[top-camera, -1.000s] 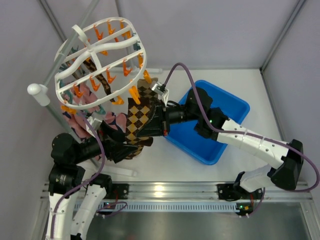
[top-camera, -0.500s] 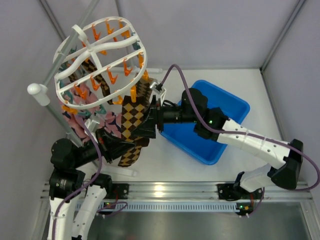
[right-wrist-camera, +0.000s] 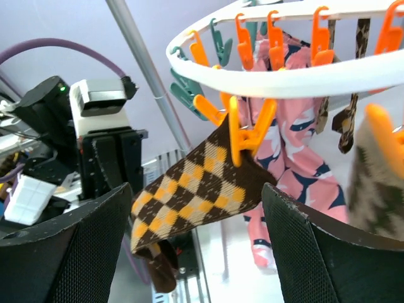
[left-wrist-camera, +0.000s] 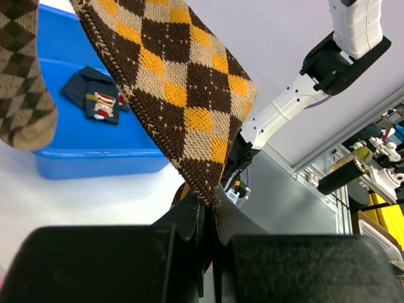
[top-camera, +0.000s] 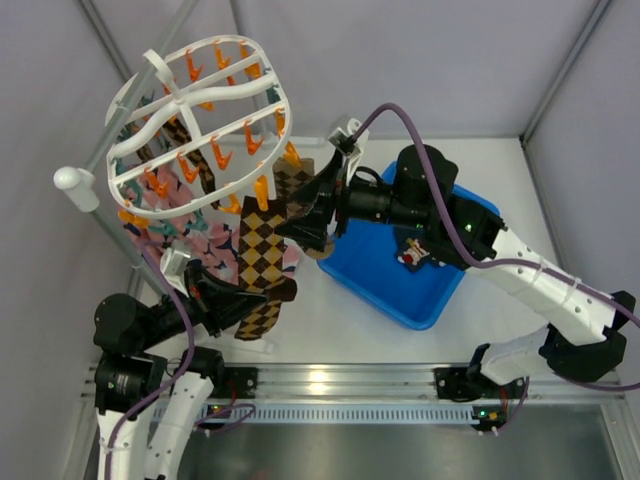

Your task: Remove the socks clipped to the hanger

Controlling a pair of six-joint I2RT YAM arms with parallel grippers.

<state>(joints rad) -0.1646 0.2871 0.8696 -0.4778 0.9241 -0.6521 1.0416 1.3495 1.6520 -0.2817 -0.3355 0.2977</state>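
Observation:
The white oval hanger [top-camera: 150, 150] hangs at the upper left with orange and teal clips. A brown-and-yellow checkered sock [top-camera: 262, 245] hangs from an orange clip [right-wrist-camera: 243, 136] on its rim [right-wrist-camera: 303, 76]. My left gripper [top-camera: 250, 300] is shut on the sock's lower end [left-wrist-camera: 183, 95], the fabric pinched between its jaws [left-wrist-camera: 211, 196]. My right gripper [top-camera: 300, 222] stands open just short of the sock, with a finger [right-wrist-camera: 76, 252] on each side of its clipped top [right-wrist-camera: 196, 189], not touching it. Pink socks [right-wrist-camera: 297, 164] and more checkered socks hang behind.
A blue bin [top-camera: 440, 290] sits on the table right of the hanger, with a navy sock [left-wrist-camera: 95, 101] lying inside. A grey pole [right-wrist-camera: 145, 69] with a white knob [top-camera: 75, 185] carries the hanger. A second checkered sock [left-wrist-camera: 22, 82] hangs beside the held one.
My right gripper has let go of the checkered sock, opened and drawn back up and to the right. My left gripper has shut on the sock's lower end.

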